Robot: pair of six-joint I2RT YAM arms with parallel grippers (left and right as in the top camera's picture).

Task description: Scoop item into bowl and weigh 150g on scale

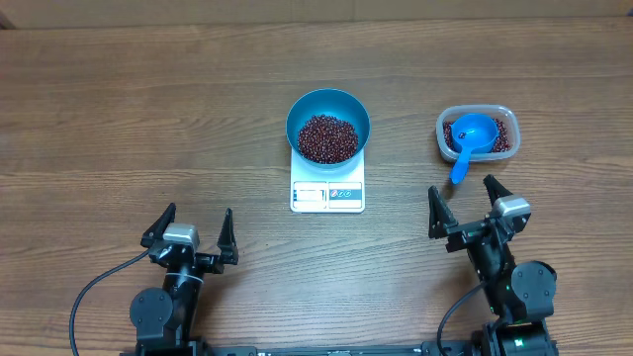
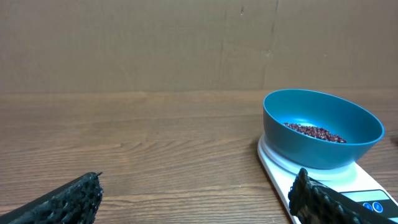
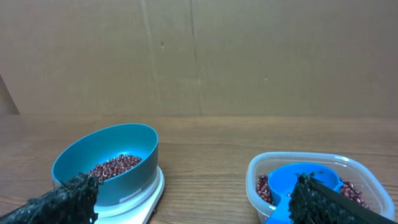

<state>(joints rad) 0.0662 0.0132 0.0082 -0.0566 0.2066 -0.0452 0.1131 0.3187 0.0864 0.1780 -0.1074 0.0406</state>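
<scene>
Both left fingers point(image 1: 158, 227) and right fingers point(image 1: 436, 210) spread wide, empty; dark red beans point(image 1: 327, 137) lie in round blue bowl point(image 1: 327, 99) on flat white scale point(image 1: 327, 196) at the centre of the table point(image 1: 119, 119), while bright blue plastic scoop point(image 1: 467, 146) in clear tub point(image 1: 509, 117) lies just ahead of the right fingers, handle toward them.

Ahead and to the right of your left gripper point(image 2: 199, 177), the round, deep blue bowl point(image 2: 311, 149) looks smooth and faintly glossy, and the flat white plastic scale point(image 2: 273, 165) satiny. Before your right gripper point(image 3: 194, 185), the clear rectangular plastic tub point(image 3: 256, 171) shines. The brown grained wooden table point(image 1: 119, 119) is matt.
</scene>
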